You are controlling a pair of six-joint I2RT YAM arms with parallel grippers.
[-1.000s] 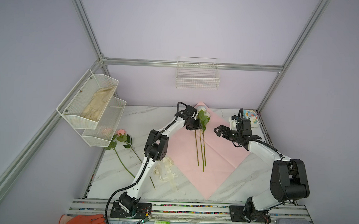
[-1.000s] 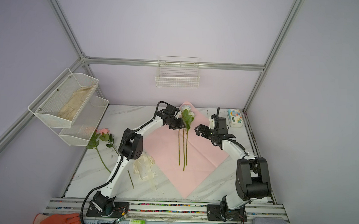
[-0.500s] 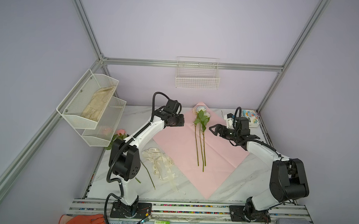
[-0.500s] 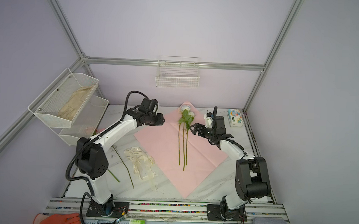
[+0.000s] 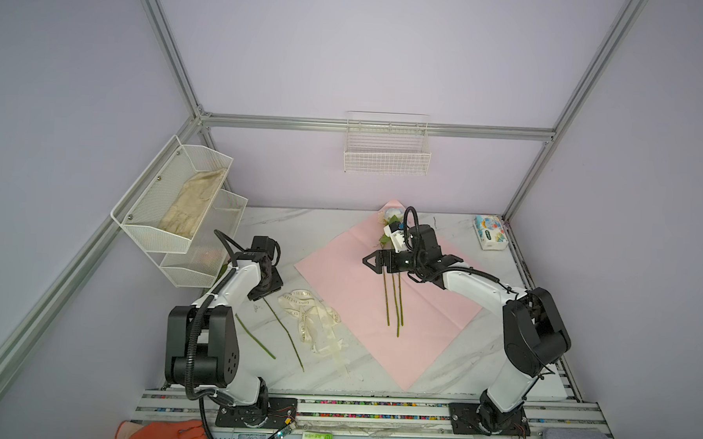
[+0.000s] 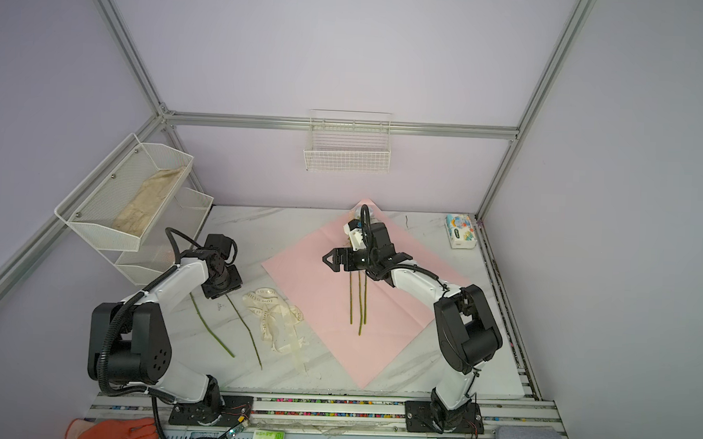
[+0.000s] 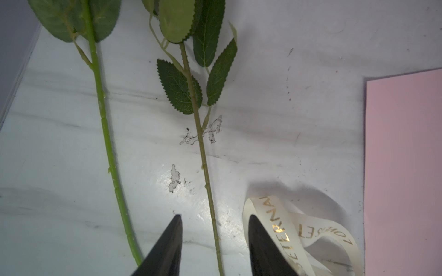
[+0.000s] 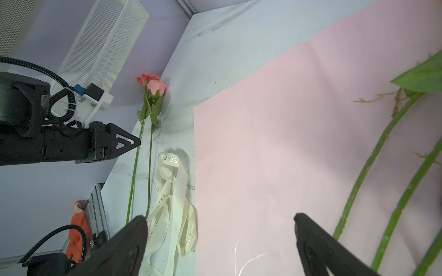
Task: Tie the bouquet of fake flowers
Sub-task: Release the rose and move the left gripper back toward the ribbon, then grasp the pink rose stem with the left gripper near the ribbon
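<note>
Bouquet — three stems on pink paper; two roses lie loose on the table. Left pincer, half open, straddles one stem: centre, then close gently. Right pincer — wide, empty.

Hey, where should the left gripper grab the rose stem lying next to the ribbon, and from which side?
Probably the bare lower stem, below the leaves, coming straight down from above: it lies flat on the table, thin and leafless there, and the open jaws of the left gripper straddle it.
</note>
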